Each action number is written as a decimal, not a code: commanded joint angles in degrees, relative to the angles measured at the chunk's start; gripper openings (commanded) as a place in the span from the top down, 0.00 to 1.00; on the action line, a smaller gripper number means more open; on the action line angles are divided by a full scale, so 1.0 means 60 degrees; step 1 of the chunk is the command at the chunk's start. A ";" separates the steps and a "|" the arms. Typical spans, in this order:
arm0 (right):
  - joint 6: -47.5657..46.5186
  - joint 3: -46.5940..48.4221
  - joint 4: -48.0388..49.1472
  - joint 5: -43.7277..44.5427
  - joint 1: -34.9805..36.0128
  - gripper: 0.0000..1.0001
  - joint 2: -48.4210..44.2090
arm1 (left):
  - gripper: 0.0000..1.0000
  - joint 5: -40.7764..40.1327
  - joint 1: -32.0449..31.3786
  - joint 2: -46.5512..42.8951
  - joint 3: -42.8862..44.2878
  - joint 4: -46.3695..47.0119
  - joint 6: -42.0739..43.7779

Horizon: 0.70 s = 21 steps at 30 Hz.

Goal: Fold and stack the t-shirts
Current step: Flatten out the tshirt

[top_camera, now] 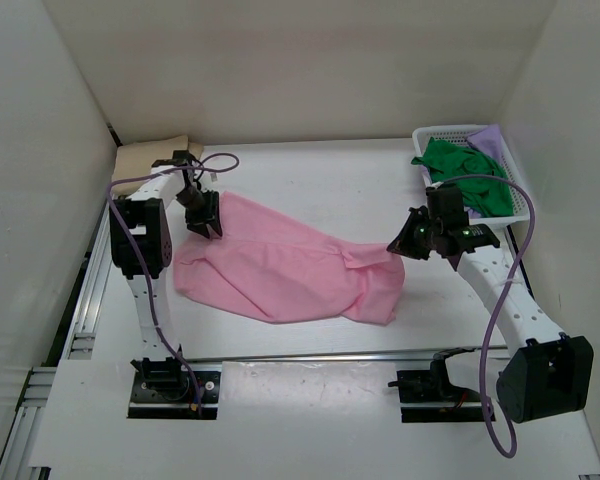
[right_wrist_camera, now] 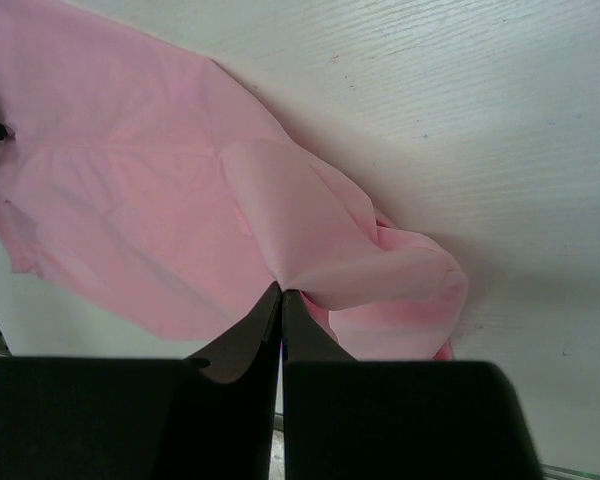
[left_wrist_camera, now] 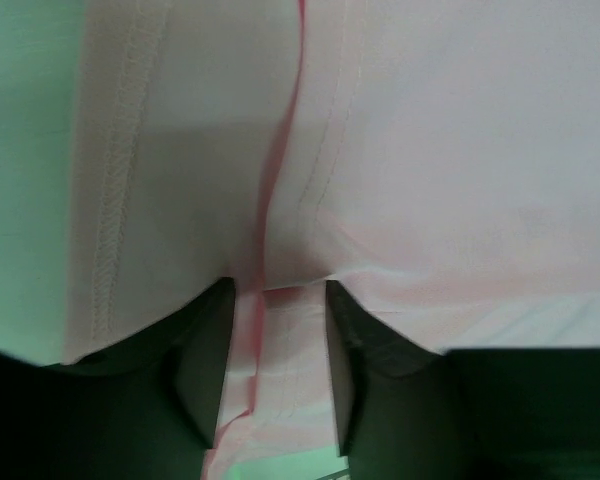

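The pink t-shirt (top_camera: 290,272) lies crumpled and partly spread at the table's middle. My left gripper (top_camera: 205,226) is at its far left corner. In the left wrist view (left_wrist_camera: 278,290) the jaws stand partly apart with a hemmed edge of pink cloth (left_wrist_camera: 430,150) lying between them, not pinched. My right gripper (top_camera: 394,245) is shut on the shirt's right edge. In the right wrist view (right_wrist_camera: 282,291) the fingertips pinch a fold of the pink cloth (right_wrist_camera: 130,200). The tan t-shirt (top_camera: 152,157) lies at the back left. The green t-shirt (top_camera: 470,180) and the purple t-shirt (top_camera: 493,139) are in the basket.
The white mesh basket (top_camera: 448,130) stands at the back right, close behind my right arm. White walls enclose the table on the left, back and right. A metal rail (top_camera: 310,356) runs across the front between the arm bases.
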 commanded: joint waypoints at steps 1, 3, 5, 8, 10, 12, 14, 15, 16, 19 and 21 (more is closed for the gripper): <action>-0.0074 0.0058 -0.0054 0.0109 -0.0019 1.00 -0.0228 | 0.52 0.0249 -0.0116 -0.0732 0.0012 -0.0016 0.0060; -0.0074 0.0058 -0.0054 0.0109 -0.0019 1.00 -0.0316 | 0.57 0.0470 -0.0116 -0.0820 -0.0120 -0.0016 0.0060; -0.0074 0.0058 -0.0054 0.0109 -0.0019 1.00 -0.0316 | 0.62 0.0676 -0.0116 -0.0821 -0.0207 -0.0016 0.0060; -0.0074 0.0058 -0.0142 0.0197 -0.0019 1.00 -0.0316 | 0.63 0.0793 -0.0116 -0.0704 -0.0207 -0.0118 0.0060; -0.0074 0.0145 -0.0142 0.0197 -0.0019 1.00 -0.0316 | 0.63 0.0706 -0.0116 -0.0602 -0.0105 -0.0206 0.0060; -0.0074 0.0146 -0.0142 0.0197 -0.0019 1.00 -0.0316 | 0.63 0.0705 -0.0116 -0.0601 -0.0003 -0.0207 0.0060; -0.0162 0.0146 -0.0230 0.0299 -0.0019 1.00 -0.0316 | 0.76 0.0821 -0.0116 -0.0601 -0.0002 -0.0294 0.0060; -0.0162 0.0146 -0.0230 0.0299 -0.0019 1.00 -0.0316 | 0.82 0.0953 -0.0116 -0.0601 -0.0002 -0.0294 0.0060; -0.0162 0.0146 -0.0230 0.0299 -0.0019 1.00 -0.0316 | 0.87 0.0954 -0.0116 -0.0601 -0.0002 -0.0294 0.0060; -0.0162 0.0146 -0.0230 0.0299 -0.0019 1.00 -0.0316 | 0.90 0.1129 -0.0116 -0.0776 -0.0002 -0.0294 0.0060; -0.0162 0.0146 -0.0230 0.0299 -0.0019 1.00 -0.0316 | 0.90 0.1378 -0.0116 -0.1083 -0.0002 -0.0294 0.0060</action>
